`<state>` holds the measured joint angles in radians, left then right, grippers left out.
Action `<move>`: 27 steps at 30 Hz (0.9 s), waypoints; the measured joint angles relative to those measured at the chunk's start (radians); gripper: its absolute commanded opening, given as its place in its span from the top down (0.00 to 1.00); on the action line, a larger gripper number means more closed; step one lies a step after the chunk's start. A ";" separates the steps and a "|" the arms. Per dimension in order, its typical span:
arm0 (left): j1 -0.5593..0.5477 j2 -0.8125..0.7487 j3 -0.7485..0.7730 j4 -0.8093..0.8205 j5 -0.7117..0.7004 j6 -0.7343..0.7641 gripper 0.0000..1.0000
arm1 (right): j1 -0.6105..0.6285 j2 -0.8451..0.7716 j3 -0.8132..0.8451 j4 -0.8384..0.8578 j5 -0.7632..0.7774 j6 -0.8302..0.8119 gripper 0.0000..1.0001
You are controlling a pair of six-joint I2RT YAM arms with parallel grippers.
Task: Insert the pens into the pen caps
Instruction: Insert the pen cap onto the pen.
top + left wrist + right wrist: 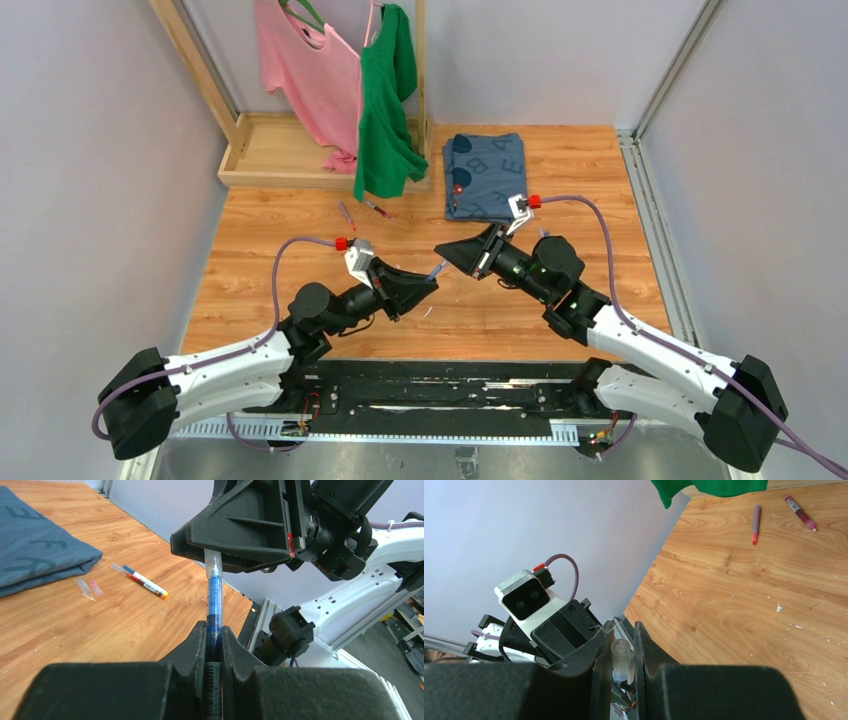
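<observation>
The left end effector (214, 630) was clenched on the blue pen (214, 597) low on its barrel, and the right end effector (622, 635) gripped a clear cap (213, 565), pen tip at or just inside the cap's mouth, in the air above the table (75, 630). Both looked light, stiff and slick, and the thin cap could probably tilt or crack under an off-axis push, so a hold nearer the tip would be steadier. A white pen (142, 582), loose caps (94, 587) and a folded cloth (35, 555) lay well apart from the pair, not in the way
</observation>
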<state>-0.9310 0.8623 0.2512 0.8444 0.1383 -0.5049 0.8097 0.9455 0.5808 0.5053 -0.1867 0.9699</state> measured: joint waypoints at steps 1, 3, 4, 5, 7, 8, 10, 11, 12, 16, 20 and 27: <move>0.000 0.002 0.002 0.000 -0.003 0.000 1.00 | 0.000 0.001 0.000 0.002 -0.005 0.002 0.99; 0.000 0.008 0.007 0.003 -0.007 0.000 1.00 | 0.000 0.002 0.000 0.008 -0.014 0.006 0.99; 0.000 0.011 0.009 0.007 -0.008 0.000 1.00 | 0.000 0.002 0.000 0.011 -0.016 0.007 1.00; 0.000 0.014 0.011 0.008 -0.010 0.000 1.00 | 0.000 0.002 0.000 0.014 -0.017 0.010 1.00; 0.000 0.019 0.014 0.014 -0.011 0.000 1.00 | -0.002 0.002 0.000 0.021 -0.020 0.016 1.00; 0.000 0.023 0.018 0.015 -0.012 0.001 1.00 | -0.002 0.001 0.000 0.023 -0.020 0.018 1.00; 0.000 0.028 0.020 0.019 -0.014 0.000 1.00 | -0.003 0.000 0.000 0.027 -0.020 0.022 1.00; 0.000 0.031 0.021 0.023 -0.016 0.000 1.00 | -0.005 -0.001 0.000 0.029 -0.021 0.023 0.99; 0.000 0.032 0.022 0.026 -0.019 0.000 1.00 | -0.006 -0.002 0.000 0.030 -0.021 0.025 0.99; -0.002 0.042 0.024 0.048 -0.029 0.000 1.00 | -0.006 -0.005 0.000 0.045 -0.020 0.029 0.99; -0.002 0.049 0.024 0.069 -0.039 -0.001 1.00 | -0.008 -0.005 0.000 0.057 -0.020 0.032 0.99; -0.002 0.060 0.024 0.101 -0.061 0.000 1.00 | -0.010 0.016 -0.003 0.101 -0.015 0.060 0.99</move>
<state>-0.9333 0.9222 0.2749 0.9455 0.0776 -0.5049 0.7994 0.9611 0.5774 0.6067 -0.2016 1.0294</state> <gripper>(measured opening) 0.142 0.180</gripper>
